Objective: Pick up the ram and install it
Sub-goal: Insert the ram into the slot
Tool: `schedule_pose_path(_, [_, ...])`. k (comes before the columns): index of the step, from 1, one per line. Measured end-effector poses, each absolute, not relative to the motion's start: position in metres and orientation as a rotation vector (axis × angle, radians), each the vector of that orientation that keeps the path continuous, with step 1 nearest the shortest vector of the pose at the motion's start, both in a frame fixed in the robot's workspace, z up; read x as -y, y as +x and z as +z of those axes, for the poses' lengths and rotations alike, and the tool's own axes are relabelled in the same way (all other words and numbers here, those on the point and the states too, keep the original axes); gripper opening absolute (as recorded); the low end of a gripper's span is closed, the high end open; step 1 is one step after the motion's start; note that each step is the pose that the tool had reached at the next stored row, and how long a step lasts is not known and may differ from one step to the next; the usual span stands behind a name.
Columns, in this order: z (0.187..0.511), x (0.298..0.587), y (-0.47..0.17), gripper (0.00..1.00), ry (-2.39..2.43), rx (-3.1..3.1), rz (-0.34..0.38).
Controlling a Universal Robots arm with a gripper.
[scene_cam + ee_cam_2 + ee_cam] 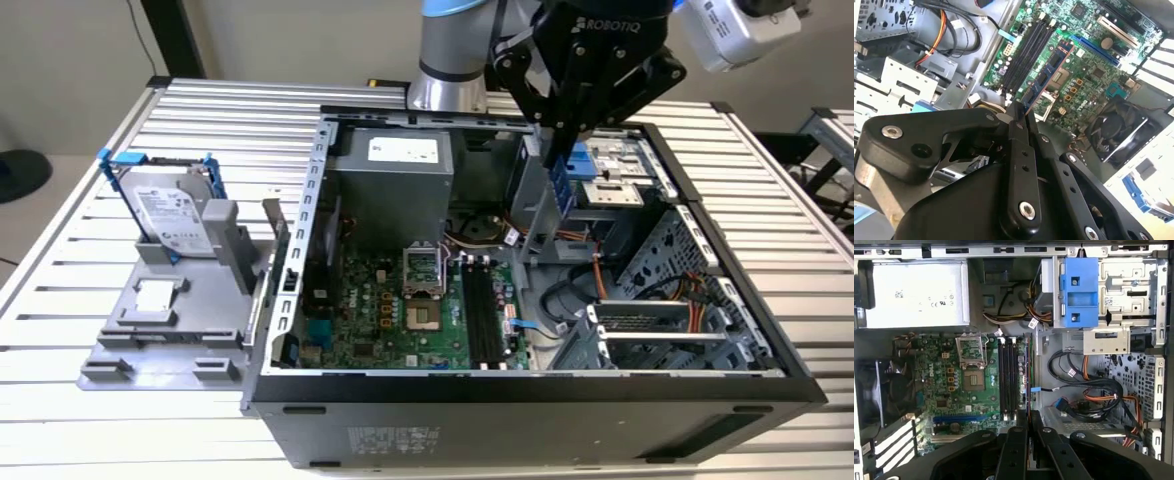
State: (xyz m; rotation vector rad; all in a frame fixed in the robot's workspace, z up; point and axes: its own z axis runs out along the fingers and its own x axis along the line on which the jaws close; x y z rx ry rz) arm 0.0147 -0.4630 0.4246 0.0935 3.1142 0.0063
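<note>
My gripper (558, 130) hangs over the open computer case, its black fingers shut on one end of the ram. The ram (1048, 70) is a thin dark board with black chips, reaching from my fingertips toward the green motherboard (400, 310). In the first wrist view the ram (1029, 375) appears edge-on, just beside the long black slots (1008, 377) and parallel to them. It is still above the board, apart from the slots (1029, 50). The gripper (1021, 112) pinches it between both fingers (1015, 450).
A silver hard drive in a blue-handled frame (167, 210) stands on a grey fixture at the exterior view's left, outside the case. Inside the case are the power supply (914, 295), a blue drive bracket (1081, 290), orange and black cables (1094, 395) and a fan (884, 390).
</note>
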Motion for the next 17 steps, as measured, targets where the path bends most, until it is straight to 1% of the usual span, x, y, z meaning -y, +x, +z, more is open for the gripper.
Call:
schedule_pose_path(11, [0.4246, 0.4648, 0.0177, 0.00, 0.118, -3.119, 0.006])
schedule_pose_path(17, [0.4237, 0.4704, 0.0194, 0.00, 0.124, -3.129, 0.007])
